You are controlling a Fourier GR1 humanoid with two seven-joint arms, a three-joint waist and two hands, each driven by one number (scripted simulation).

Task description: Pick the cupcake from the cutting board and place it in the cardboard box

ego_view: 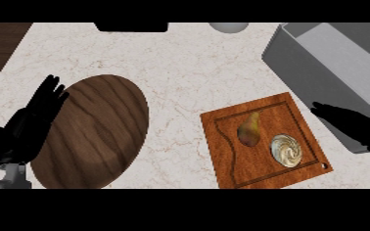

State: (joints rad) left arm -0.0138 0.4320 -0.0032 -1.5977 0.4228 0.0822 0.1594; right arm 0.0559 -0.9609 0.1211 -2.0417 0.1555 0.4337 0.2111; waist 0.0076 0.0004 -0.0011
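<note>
A cupcake [288,150] with pale swirled frosting sits on the right part of the reddish wooden cutting board [245,166]. A pear [250,129] lies just left of it on the same board. The grey box [318,63] stands open at the upper right, behind the board. My right hand [349,124] is at the right edge, fingers straight and pointing left, just above and right of the cupcake and overlapping the box's near wall. My left hand [33,120] rests open at the left edge, fingers up, over the rim of a dark oval board.
A large dark wooden oval board [98,132] lies at the left on the marble counter [180,68]. A black object [131,27] and a grey round object [229,27] sit at the far edge. Dark wood shows at the top left corner.
</note>
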